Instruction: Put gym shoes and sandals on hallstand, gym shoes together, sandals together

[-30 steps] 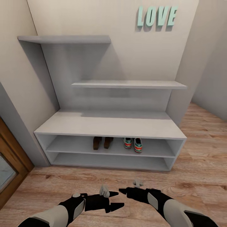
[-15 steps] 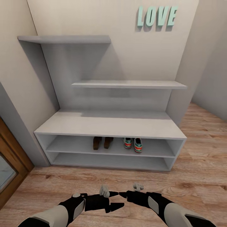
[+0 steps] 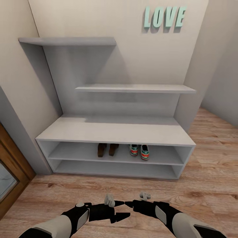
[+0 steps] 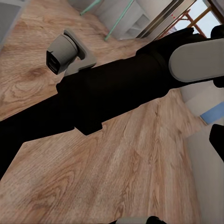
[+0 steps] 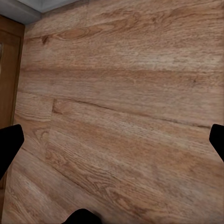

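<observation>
Since all four shoes already sit on the rack, this looks pretty much like the finish line.

The hallstand point(image 3: 115, 132) has the two sandals point(image 3: 108, 149) side by side on the upper tier of its low base, and the two gym shoes point(image 3: 139, 150) paired just to their right, heels facing out, so each pair is grouped like the task wants and nothing is left on the corridor floor point(image 3: 205, 172). Both arms are parked low in front of the robot, well clear of the rack, probably just tucked out of the way. The right gripper point(image 5: 112, 140) is spread wide with only bare planks between its fingertips. The left gripper point(image 3: 123, 210) is empty too, but honestly I can't tell whether it's spread or pressed together. Its own camera mostly gets the other arm crossing over the wood.
</observation>
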### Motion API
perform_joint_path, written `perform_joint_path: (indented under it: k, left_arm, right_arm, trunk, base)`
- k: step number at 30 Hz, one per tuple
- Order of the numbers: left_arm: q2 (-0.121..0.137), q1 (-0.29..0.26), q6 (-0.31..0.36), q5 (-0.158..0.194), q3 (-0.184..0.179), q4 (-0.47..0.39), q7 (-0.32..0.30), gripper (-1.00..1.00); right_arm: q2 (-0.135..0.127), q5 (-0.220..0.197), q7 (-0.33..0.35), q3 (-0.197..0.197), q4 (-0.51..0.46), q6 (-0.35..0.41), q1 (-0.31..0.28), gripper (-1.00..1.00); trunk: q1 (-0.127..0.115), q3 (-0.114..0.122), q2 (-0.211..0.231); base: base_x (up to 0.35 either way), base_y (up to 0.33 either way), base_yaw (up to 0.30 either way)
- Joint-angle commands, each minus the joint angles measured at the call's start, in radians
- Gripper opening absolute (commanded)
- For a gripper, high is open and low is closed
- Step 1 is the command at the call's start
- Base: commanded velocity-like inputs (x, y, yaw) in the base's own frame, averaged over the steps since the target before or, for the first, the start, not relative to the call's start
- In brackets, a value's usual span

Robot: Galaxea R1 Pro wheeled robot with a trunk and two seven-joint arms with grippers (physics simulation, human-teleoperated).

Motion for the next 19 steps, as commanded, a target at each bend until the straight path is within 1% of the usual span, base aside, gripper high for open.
perform_joint_path:
  k: [1,19]
  left_arm:
    - [0.0,-0.001,-0.006,0.009,-0.009,0.001,-0.001,1.0]
    - [0.0,-0.001,-0.006,0.009,-0.009,0.002,-0.001,1.0]
  right_arm:
    - [0.0,-0.001,0.002,-0.007,-0.002,0.01,0.0,1.0]
    - [0.0,-0.001,0.002,-0.007,-0.002,0.01,0.0,1.0]
  trunk:
    - [0.0,-0.001,0.0]
    - [0.0,-0.001,0.0]
  base:
    - [0.0,0.0,0.0]
    - [0.0,0.0,0.0]
